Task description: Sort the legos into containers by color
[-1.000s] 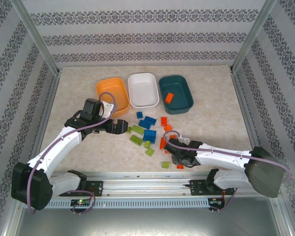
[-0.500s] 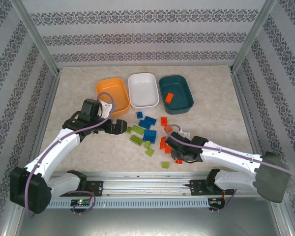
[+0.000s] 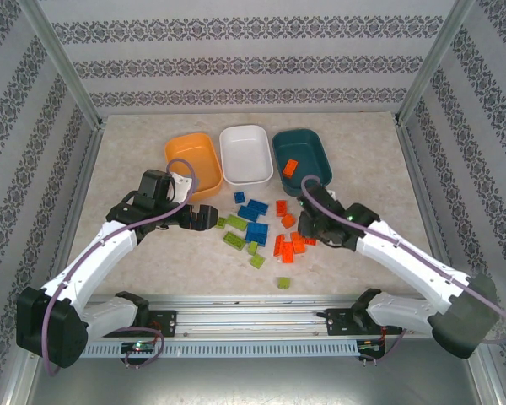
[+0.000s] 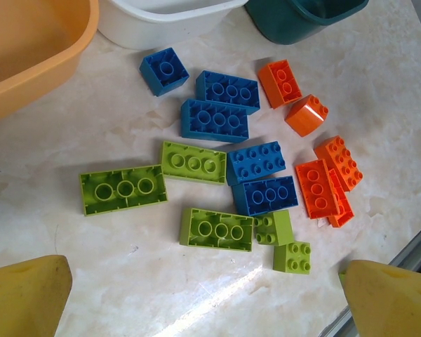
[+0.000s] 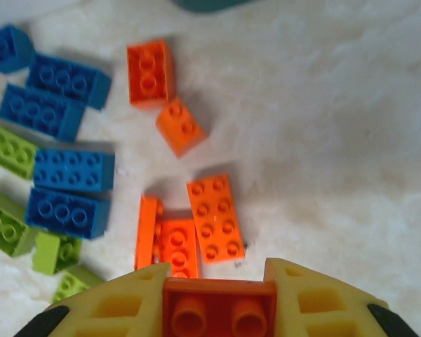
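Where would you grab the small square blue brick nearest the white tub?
From straight above, pinching two opposite flat sides of the small blue brick. It lies flat and stands clear of the rest, likely leaving room either side.

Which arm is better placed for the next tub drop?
Right. The right gripper is shut on an orange brick and sits close to the dark teal tub, which already holds one. The left gripper hangs open, empty, over the loose pile.
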